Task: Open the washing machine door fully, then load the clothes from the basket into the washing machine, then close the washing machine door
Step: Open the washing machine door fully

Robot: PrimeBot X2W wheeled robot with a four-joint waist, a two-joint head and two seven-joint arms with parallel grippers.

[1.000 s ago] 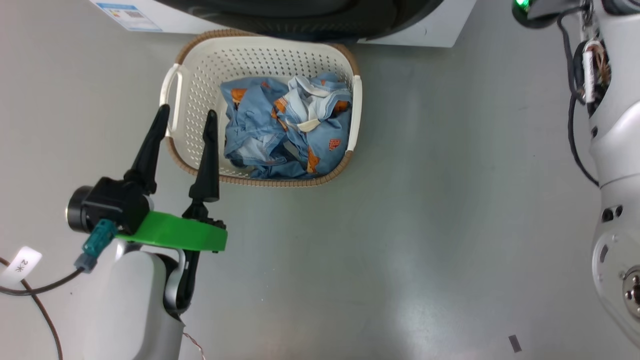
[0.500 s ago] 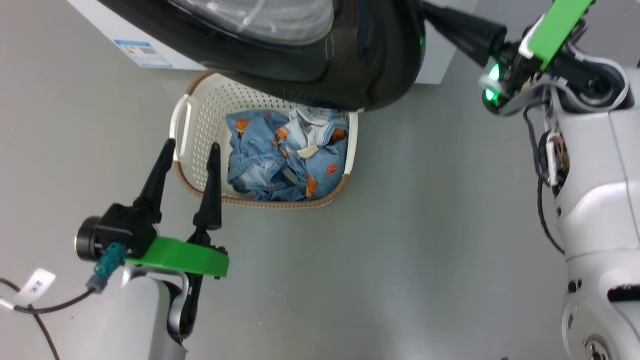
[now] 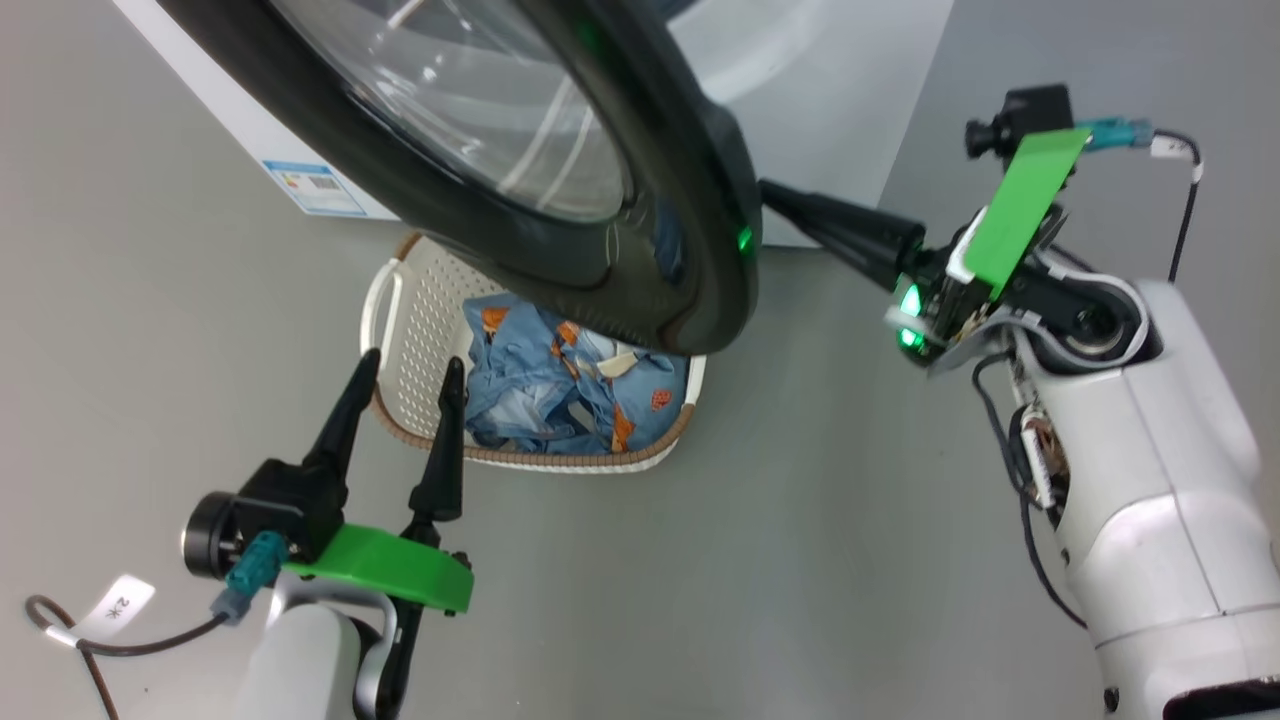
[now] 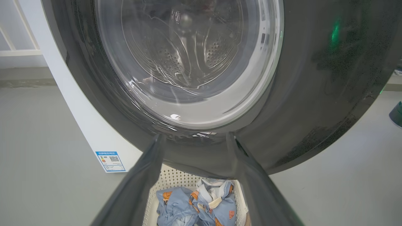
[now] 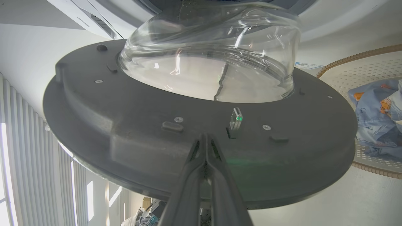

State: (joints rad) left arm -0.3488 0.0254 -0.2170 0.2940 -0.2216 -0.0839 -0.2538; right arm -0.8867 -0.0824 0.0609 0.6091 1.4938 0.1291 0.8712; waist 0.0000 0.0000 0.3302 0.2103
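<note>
The head camera has lifted within the last second, so the whole picture has shifted. The door (image 3: 650, 250) now fills the upper middle and stands ajar above the basket (image 3: 600, 462). The right claw (image 3: 775, 192) has come into view at the right, its fingers pressed shut and holding nothing, with the tip at the door's inner edge. I judge that the opening step is under way but not finished, because the door covers the far part of the basket.

The left claw (image 3: 412, 362) waits at the lower left, spread wide and empty, near the basket's rim.

The door is glossy black outside and matte grey inside, with a bulging clear glass bowl (image 5: 207, 56). The clothes (image 3: 540, 400) are soft, crumpled blue fabric with orange patches. They lie in the perforated cream plastic basket, which has a brown woven-look rim. The washing machine (image 3: 830, 100) is white and boxy.
</note>
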